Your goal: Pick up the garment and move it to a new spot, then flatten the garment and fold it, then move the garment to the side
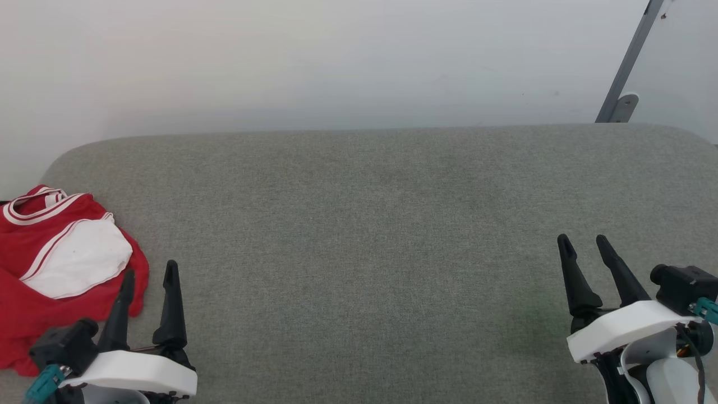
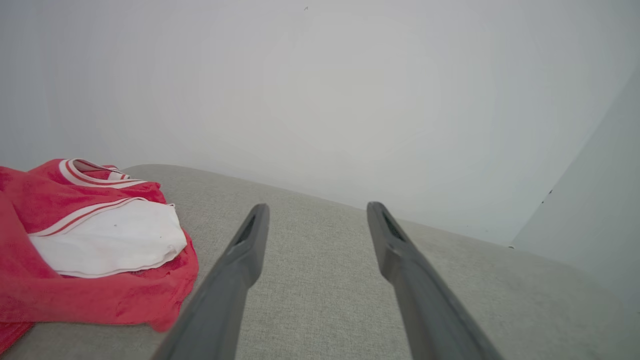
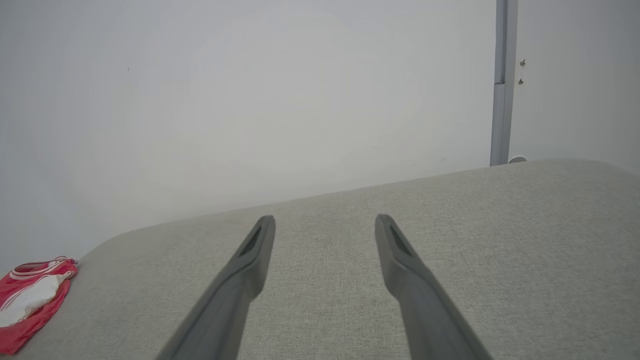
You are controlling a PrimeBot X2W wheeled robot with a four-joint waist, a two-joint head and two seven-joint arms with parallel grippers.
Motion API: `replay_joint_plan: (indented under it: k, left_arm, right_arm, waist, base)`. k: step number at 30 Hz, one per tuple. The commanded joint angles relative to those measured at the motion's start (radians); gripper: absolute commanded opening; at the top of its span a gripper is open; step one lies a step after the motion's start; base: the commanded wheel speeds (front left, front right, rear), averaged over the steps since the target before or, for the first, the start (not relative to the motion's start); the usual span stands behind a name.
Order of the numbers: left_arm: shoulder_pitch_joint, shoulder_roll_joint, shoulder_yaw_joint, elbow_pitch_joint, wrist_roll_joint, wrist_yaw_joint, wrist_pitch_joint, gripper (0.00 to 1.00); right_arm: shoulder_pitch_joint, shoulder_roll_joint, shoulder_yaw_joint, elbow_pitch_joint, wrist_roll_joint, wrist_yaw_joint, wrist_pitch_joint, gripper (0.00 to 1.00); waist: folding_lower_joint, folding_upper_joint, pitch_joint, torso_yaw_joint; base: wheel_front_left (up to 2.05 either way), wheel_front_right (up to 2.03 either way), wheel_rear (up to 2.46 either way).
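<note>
The left end effector (image 1: 150, 268) is low at the left, its two long dark fingers apart and holding nothing. Just beside it, the red shirt with a white sleeve and white stripes (image 1: 61, 261) lies crumpled at the left end of the soft grey cloth desk (image 1: 359, 252). The right end effector (image 1: 582, 239) is well apart at the right, fingers apart and empty too. Behind are a plain white wall (image 1: 336, 56) and a slanted grey metal bar (image 1: 628, 62).

Looking like a bare lab or test room. Showing a grey fabric-covered table (image 1: 359, 224) standing before a plain white wall (image 1: 280, 56), with a grey metal strut (image 1: 630, 56) bracketed there.
</note>
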Motion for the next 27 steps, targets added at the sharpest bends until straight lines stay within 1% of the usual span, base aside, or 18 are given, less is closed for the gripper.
replay_joint_plan:
  k: [1,27]
  left_arm:
    - [0.008,0.005,-0.002,-0.01,0.021,-0.005,-0.01,1.0]
    - [0.03,0.029,-0.012,-0.023,0.191,-0.016,-0.059,1.0]
  right_arm:
    - [-0.019,-0.006,0.002,-0.003,-0.02,0.002,-0.011,1.0]
    - [-0.015,-0.016,0.004,-0.005,-0.208,0.002,-0.055,1.0]
  waist:
    - [0.0,0.0,0.0,0.0]
    - [0.0,0.0,-0.005,-0.007]
  base:
    - [0.0,0.0,0.0]
    - [0.0,0.0,0.0]
